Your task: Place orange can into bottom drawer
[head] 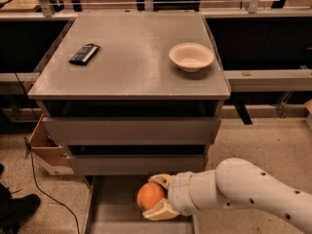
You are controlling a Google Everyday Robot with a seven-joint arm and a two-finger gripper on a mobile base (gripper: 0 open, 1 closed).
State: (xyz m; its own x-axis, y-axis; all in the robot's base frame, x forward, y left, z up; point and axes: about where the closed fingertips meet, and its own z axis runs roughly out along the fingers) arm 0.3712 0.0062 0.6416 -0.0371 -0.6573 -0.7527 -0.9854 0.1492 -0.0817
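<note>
The orange can (pixel 149 195) is a round orange ball held between the cream fingers of my gripper (pixel 155 197). My gripper is shut on it and reaches in from the right on a white arm (pixel 253 189). The can hangs low over the floor of the bottom drawer (pixel 112 204), which is pulled open below the grey cabinet. I cannot tell whether the can touches the drawer floor. The two upper drawers (pixel 131 130) are closed.
On the cabinet top (pixel 131 57) lie a flat black packet (pixel 84 53) at the left and a white bowl (pixel 191 56) at the right. A cardboard box (pixel 46 152) stands on the floor left of the cabinet, with a black cable beside it.
</note>
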